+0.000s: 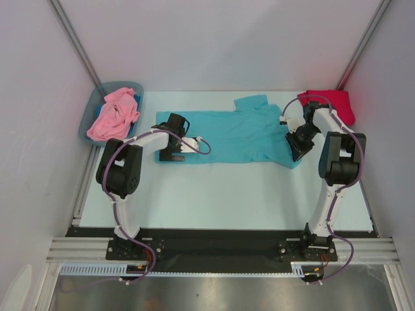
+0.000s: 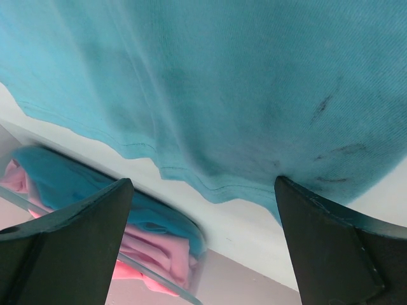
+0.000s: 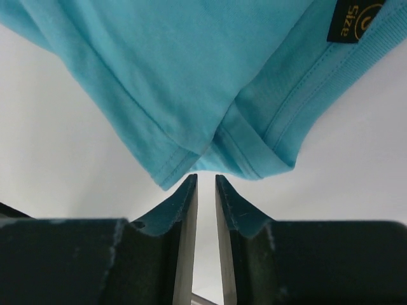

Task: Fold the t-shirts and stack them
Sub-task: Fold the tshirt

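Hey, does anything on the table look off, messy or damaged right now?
Yes. The teal shirt has dark smudges not far from its hem, clear in the left wrist view; they look like dirt or scuffs. The pink shirt is also heaped, crumpled, in the bin, not folded.

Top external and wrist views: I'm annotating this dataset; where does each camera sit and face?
Top external: above and behind the arm bases, looking down on the left arm and right arm, the teal t-shirt, the pink t-shirt in the bin, the red t-shirt.
Left wrist: low over the teal hem, facing the bin; the left end effector shows, fingers wide open.
Right wrist: facing a folded teal corner and size label; the right end effector shows, fingers narrowly parted.
Shared: all see the teal t-shirt; top and left wrist see the bin.
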Available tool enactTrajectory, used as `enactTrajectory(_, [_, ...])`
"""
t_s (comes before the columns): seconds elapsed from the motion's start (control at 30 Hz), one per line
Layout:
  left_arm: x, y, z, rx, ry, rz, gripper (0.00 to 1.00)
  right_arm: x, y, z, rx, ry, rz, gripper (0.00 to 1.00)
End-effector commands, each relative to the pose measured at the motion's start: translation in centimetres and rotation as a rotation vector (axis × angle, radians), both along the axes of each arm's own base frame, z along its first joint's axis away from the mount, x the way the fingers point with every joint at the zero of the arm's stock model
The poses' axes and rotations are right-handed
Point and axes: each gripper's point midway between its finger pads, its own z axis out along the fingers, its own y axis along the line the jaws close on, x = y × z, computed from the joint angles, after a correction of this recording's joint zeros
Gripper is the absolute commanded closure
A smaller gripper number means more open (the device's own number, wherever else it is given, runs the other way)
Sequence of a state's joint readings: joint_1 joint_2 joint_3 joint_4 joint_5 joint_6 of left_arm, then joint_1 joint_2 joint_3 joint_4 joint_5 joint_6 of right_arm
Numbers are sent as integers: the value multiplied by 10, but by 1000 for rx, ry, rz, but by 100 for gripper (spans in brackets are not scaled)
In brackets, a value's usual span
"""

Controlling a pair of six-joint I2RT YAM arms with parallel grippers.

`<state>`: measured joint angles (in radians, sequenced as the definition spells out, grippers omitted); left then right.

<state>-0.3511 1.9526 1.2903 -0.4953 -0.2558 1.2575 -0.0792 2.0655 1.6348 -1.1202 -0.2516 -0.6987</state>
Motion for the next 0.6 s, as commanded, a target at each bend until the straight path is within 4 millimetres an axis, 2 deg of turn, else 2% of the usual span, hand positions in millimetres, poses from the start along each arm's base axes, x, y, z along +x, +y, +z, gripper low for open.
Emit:
enactTrajectory(0.0, [0, -5, -7, -7, 13, -16, 0, 11, 3, -8, 25, -9, -30, 78])
enactTrajectory(0.3, [4, -4, -9, 5, -4, -32, 0, 27, 1, -24, 35, -10, -75, 94])
enactTrajectory(0.43, [3, 1, -14, 40, -6, -57, 0, 28, -3, -27, 31, -9, -90, 95])
enactTrajectory(0.57, [-1, 8, -19, 74, 9, -91, 0, 27, -17, -30, 12, -4, -100, 95])
